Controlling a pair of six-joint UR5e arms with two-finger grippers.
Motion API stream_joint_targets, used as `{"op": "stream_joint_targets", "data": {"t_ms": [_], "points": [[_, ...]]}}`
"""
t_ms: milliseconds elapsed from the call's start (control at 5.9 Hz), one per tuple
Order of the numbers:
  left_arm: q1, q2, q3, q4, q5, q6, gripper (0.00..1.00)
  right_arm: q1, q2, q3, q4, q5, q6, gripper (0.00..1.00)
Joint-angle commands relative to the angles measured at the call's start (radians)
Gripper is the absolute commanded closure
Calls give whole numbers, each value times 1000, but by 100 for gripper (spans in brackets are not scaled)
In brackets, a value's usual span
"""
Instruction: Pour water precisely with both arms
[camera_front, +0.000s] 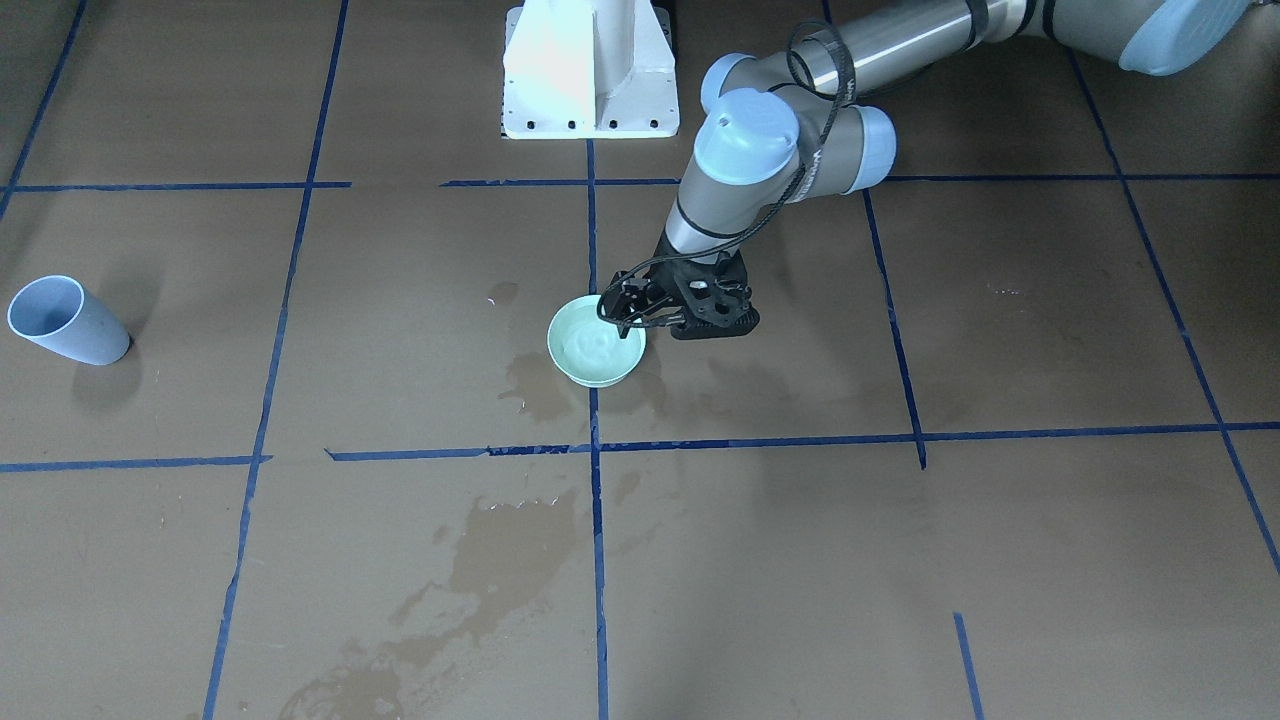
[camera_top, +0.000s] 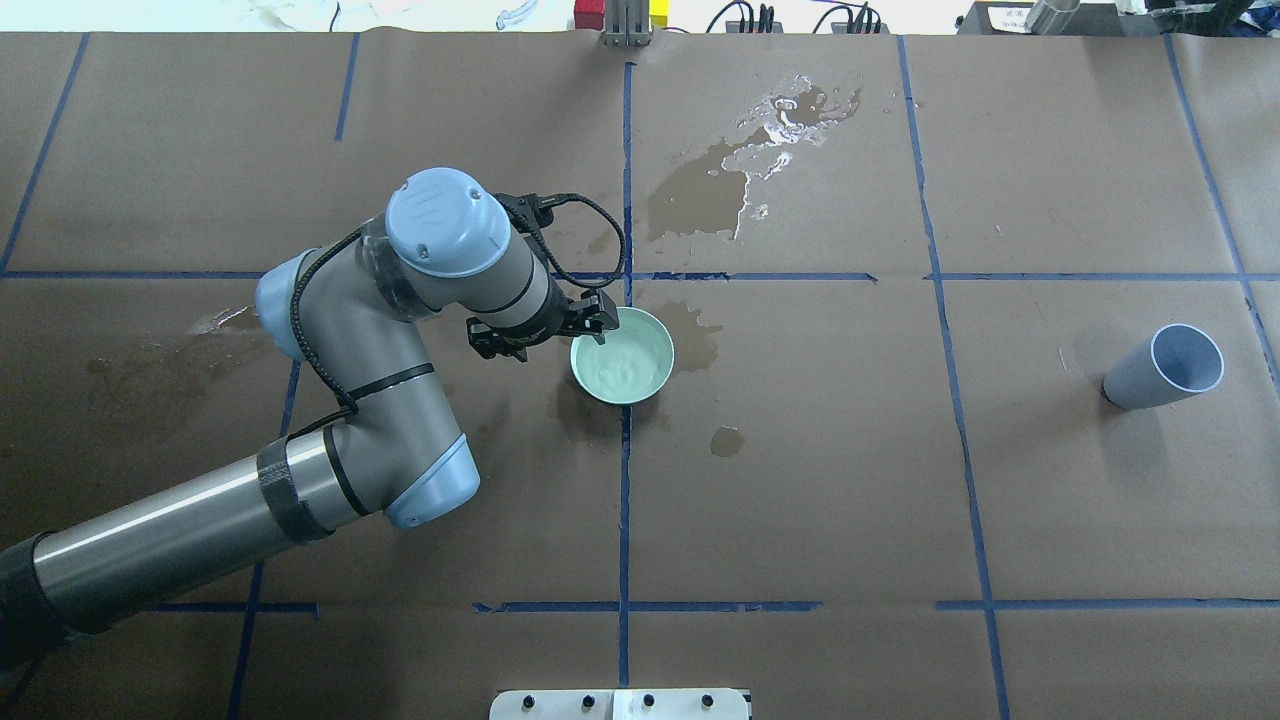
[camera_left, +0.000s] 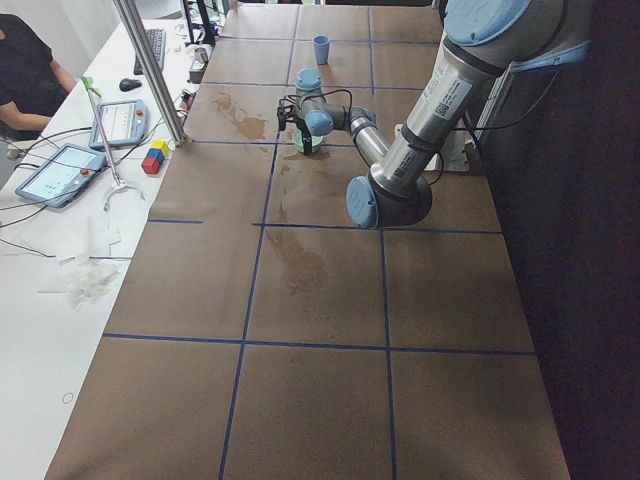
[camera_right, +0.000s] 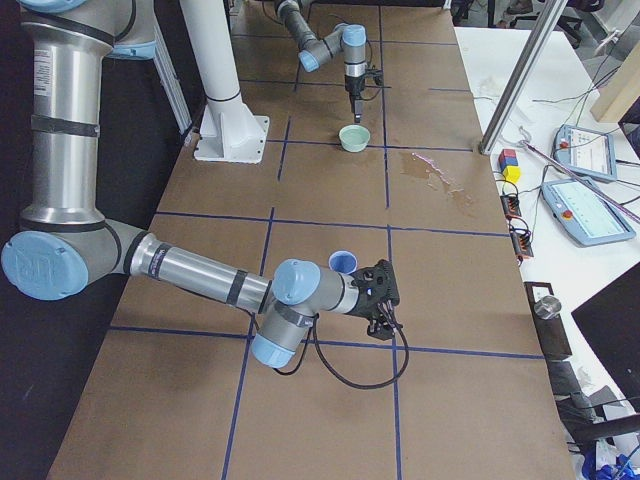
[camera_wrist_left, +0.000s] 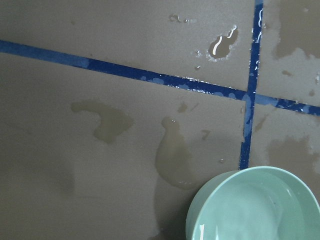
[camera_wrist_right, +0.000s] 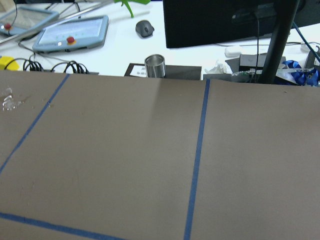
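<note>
Your left arm (camera_top: 400, 330) is reaching out to the middle of the table (camera_top: 800, 480). The left claw (camera_top: 592, 322) is pointing down, right at the edge of a light green bowl (camera_front: 598, 378). I cannot tell how far its fingers are spreading. I also cannot tell if they are pinching the bowl's edge or only hanging over it.

The water (camera_front: 590, 345) is sitting in that bowl, and little ripples are shining on it. The bowl is standing on a blue tape line (camera_top: 625, 500). Some wet patches (camera_top: 700, 195) are darkening the brown paper around the bowl and farther off.

A blue cup (camera_top: 1165, 365) is standing well apart from the bowl, out on the robot's right side.

Your right arm (camera_right: 190, 270) is showing only in the side view from the right. It is stretching well above the table. The right claw (camera_right: 383, 300) is showing on the near side of the blue cup there. From that view I cannot tell if it is gaping wide or closing, or if it is gripping anything.
</note>
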Motion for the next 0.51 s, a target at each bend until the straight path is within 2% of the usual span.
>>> {"op": "stream_joint_targets", "data": {"t_ms": [0,169,339], "points": [[5,-36,46,54,-2,-8,19,65,10,3,-303,169,-275,0],[16,-48,60,54,-2,-19,37,67,7,3,-428,224,-356,0],[17,-47,66,54,-2,-19,50,62,5,3,-503,224,-438,0]]}}
